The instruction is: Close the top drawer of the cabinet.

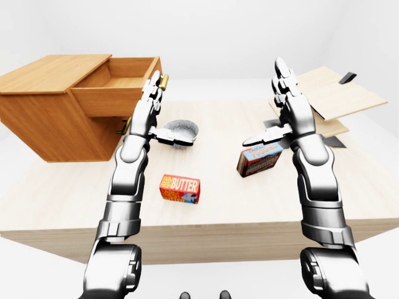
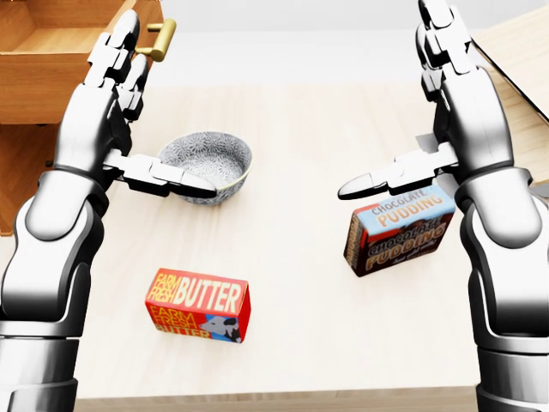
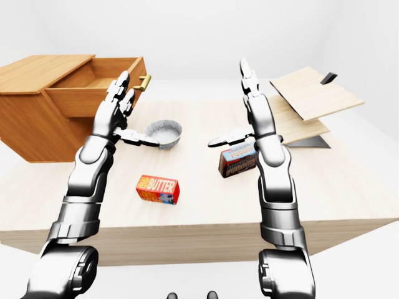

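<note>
A wooden cabinet (image 1: 43, 115) stands at the left of the table. Its top drawer (image 1: 115, 93) is pulled out to the right, with a brass handle (image 1: 164, 80) on its face. My left hand (image 1: 148, 106) is open, fingers up, just in front of the drawer face and close to the handle (image 2: 157, 40). My right hand (image 1: 287, 99) is open and raised over the table's right side, holding nothing.
A patterned bowl (image 2: 208, 164) sits by my left thumb. A butter box (image 2: 199, 305) and a chocolate pudding box (image 2: 401, 227) lie on the table (image 1: 218, 205). Tilted wooden boards (image 1: 330, 93) stand at the right.
</note>
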{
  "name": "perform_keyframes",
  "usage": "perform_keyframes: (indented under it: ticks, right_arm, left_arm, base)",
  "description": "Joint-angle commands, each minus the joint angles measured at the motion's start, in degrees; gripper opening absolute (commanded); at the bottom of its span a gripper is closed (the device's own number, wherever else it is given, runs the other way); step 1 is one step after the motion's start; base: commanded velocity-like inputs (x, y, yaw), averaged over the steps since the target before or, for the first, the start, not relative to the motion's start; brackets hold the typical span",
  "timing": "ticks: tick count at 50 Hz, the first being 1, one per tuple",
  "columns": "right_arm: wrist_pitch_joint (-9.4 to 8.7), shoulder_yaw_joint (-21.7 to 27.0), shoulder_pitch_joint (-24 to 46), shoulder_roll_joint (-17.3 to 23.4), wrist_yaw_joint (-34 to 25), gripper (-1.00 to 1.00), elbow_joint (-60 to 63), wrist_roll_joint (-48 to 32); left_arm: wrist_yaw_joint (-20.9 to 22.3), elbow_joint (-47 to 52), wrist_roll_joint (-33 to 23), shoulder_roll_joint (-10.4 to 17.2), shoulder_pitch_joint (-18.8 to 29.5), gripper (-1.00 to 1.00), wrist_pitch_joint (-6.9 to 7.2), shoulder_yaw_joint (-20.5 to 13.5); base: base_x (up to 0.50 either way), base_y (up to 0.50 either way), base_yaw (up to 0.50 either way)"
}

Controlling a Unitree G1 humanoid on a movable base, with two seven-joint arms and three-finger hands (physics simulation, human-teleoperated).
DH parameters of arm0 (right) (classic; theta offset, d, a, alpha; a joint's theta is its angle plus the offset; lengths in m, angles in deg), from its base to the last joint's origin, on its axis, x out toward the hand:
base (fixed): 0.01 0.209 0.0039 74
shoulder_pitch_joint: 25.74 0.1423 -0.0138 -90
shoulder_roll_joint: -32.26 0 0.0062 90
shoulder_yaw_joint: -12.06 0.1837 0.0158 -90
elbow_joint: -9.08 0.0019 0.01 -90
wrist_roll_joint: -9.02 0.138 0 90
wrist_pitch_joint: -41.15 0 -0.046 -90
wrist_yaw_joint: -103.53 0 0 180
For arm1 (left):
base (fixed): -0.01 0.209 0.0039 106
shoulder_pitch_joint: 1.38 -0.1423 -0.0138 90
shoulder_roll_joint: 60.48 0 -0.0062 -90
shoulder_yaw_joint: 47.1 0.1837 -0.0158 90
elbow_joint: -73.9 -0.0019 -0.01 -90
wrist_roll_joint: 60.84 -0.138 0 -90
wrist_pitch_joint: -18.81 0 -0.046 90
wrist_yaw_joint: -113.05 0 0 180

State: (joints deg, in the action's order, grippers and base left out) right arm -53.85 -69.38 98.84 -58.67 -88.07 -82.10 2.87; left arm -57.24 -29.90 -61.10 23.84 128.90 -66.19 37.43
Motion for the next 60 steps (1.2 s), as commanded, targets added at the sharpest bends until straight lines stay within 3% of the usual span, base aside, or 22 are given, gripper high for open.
perform_keyframes:
  ticks: [1,60]
  right_arm:
    - [0.0,-0.18,-0.13,-0.29,-0.69,1.0,1.6,0.11]
    - [0.0,-2.72,-2.96,-4.14,-0.61,1.0,5.69,-2.98]
  left_arm:
    - [0.17,0.04,0.19,0.04,-0.07,1.0,0.0,0.01]
    - [0.87,0.32,-1.41,-0.32,-1.04,1.0,0.0,0.04]
  base:
    - [0.18,0.0,0.0]
    - [0.15,0.0,0.0]
